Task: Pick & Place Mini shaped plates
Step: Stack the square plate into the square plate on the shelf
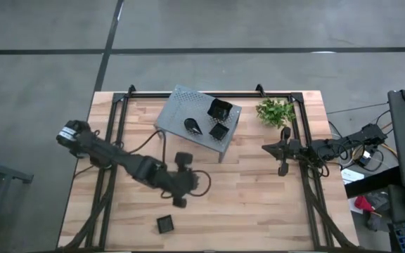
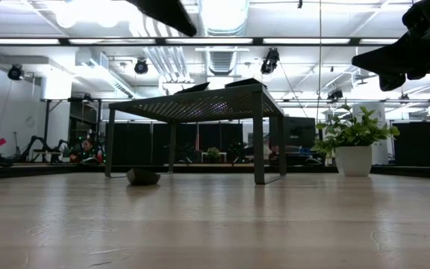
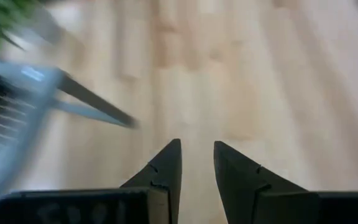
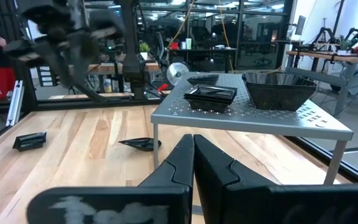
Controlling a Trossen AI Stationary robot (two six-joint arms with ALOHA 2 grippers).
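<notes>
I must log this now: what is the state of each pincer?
Left pincer: open, holding nothing, above the bare table.
Right pincer: closed, holding nothing, beside the grey shelf.

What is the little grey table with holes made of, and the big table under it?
The grey shelf looks like painted metal: thin, flat, matte, with rows of small punched holes and slim square legs. The table looks like wood, pale planks with visible grain and a light sheen. Both are judged by look alone.
</notes>
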